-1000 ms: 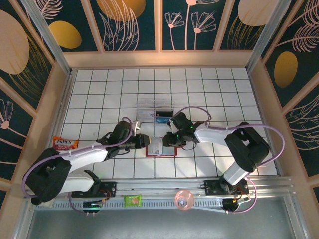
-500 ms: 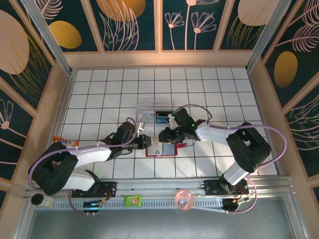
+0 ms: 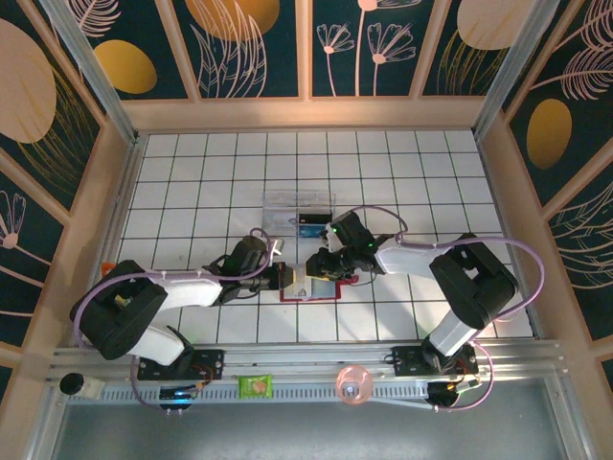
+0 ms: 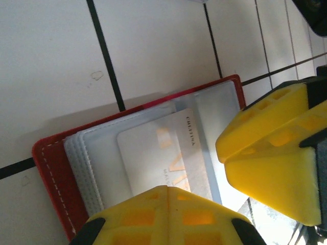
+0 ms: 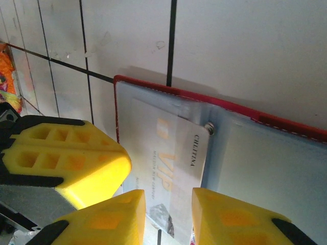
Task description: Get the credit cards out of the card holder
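On the metal rail at the near edge lay a small green packet (image 3: 256, 385) and a pink round object (image 3: 354, 383), between the two arm bases. Just beyond, on the white tiled table (image 3: 383, 172), the card holder (image 3: 328, 288) lay open and flat, its red cover underneath and its pale clear sleeves facing up, roughly midway between the arms.

The left gripper (image 3: 291, 279) reached in from the left with its yellow fingers clenched together. In the left wrist view the clenched tips (image 4: 166, 193) sat over the near end of a white card (image 4: 168, 153) printed with gold "VIP" lettering. Whether they pinched that card or only pressed on it could not be told. The card lay in one of the sleeves, inside the holder's red stitched edge (image 4: 51, 173).

The right gripper (image 3: 312, 268) came in from the right, low over the same half of the holder. In its wrist view the jaws (image 5: 168, 206) stood apart, released, with the card (image 5: 173, 153) running down into the gap between them and the holder's red rim (image 5: 286, 125) beyond.

Further back, near the holder, stood a clear plastic box (image 3: 297, 206)
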